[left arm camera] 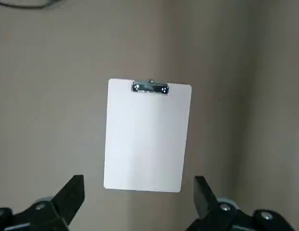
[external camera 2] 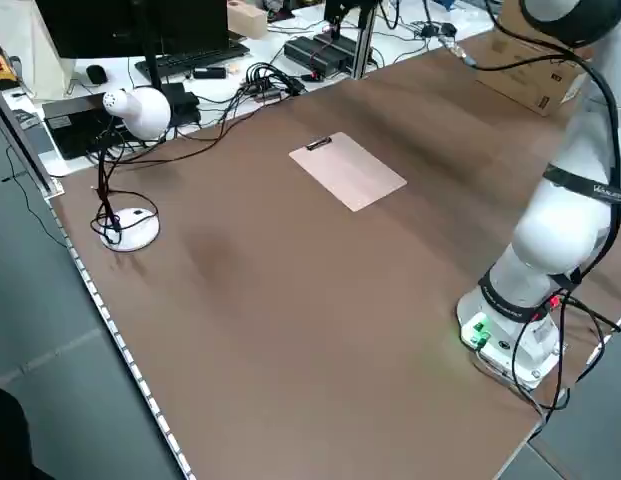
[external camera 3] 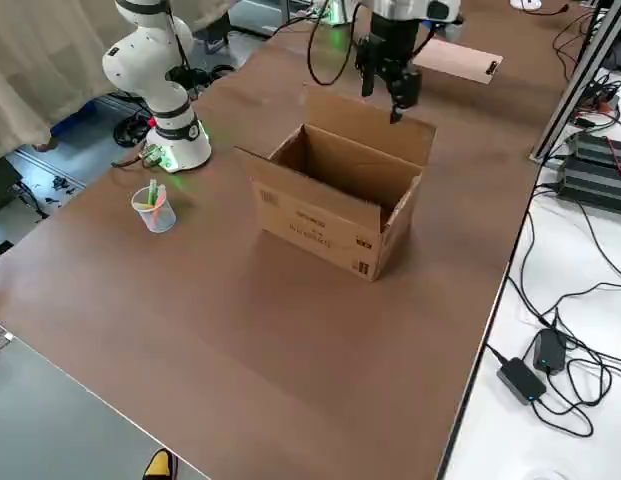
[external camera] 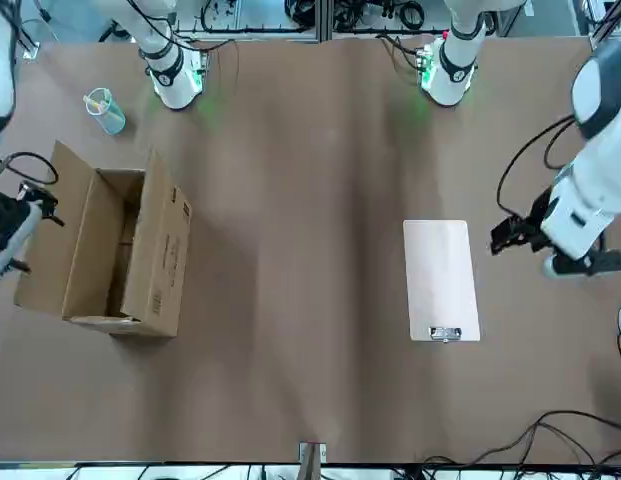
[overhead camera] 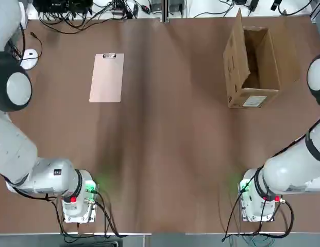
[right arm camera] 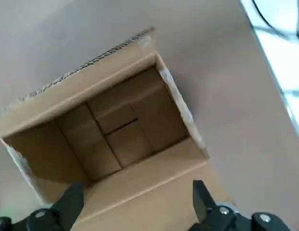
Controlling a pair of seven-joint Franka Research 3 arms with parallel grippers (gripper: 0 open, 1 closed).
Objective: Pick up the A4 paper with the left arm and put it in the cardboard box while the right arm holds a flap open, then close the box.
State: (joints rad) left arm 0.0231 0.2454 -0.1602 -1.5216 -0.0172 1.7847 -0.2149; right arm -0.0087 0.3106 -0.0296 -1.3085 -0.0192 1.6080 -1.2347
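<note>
The A4 paper [overhead camera: 106, 77] lies flat on the brown table at the far left, its metal clip on the far short edge. In the left wrist view it [left arm camera: 147, 137] lies well below and ahead of my open left gripper [left arm camera: 138, 191]. That gripper [external camera: 502, 237] hovers beside the sheet, on the robot's left of it. The cardboard box [overhead camera: 252, 67] stands at the far right, top open, one long flap upright. My right gripper [external camera 3: 387, 88] hangs open above the box's outer flap and looks into the bare inside [right arm camera: 120, 130].
A clear plastic cup [external camera: 105, 108] stands near the right arm's base [overhead camera: 260, 200]. A white desk lamp [external camera 2: 130, 110] stands at the table's far left corner. Cables [overhead camera: 82, 15] run along the far edge. A wide stretch of table separates the paper from the box.
</note>
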